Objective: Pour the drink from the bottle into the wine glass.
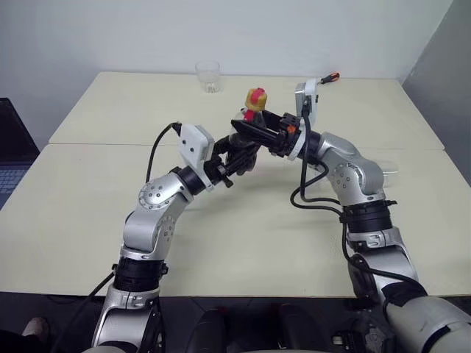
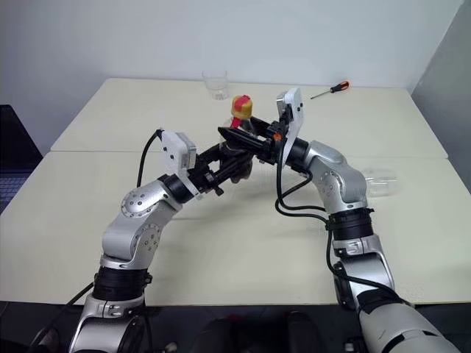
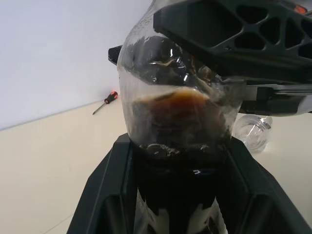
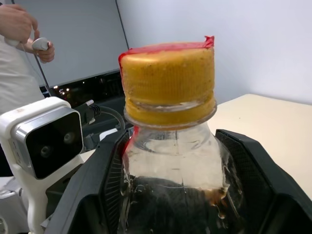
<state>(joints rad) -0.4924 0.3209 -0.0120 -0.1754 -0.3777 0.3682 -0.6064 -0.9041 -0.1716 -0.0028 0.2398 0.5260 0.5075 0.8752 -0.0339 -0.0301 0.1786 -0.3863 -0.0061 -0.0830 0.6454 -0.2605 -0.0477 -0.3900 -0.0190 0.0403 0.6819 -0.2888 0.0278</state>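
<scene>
The bottle (image 1: 255, 99), clear with a yellow cap (image 4: 168, 87) and a red band, is held upright above the middle of the table. Dark drink (image 3: 170, 126) fills its lower body. My left gripper (image 2: 234, 158) is shut on the bottle's lower body, coming in from the left. My right gripper (image 2: 232, 134) reaches in from the right. Its two fingers (image 4: 105, 185) press the shoulder just under the cap. The wine glass (image 2: 379, 182) lies on its side on the table at the right, partly hidden behind my right forearm.
A short clear tumbler (image 1: 208, 76) stands at the table's far edge. A red-handled screwdriver (image 1: 327, 77) lies at the far right. A laptop (image 1: 11, 162) sits off the table's left side. A person's hand (image 4: 24, 29) holds a small device off to my left.
</scene>
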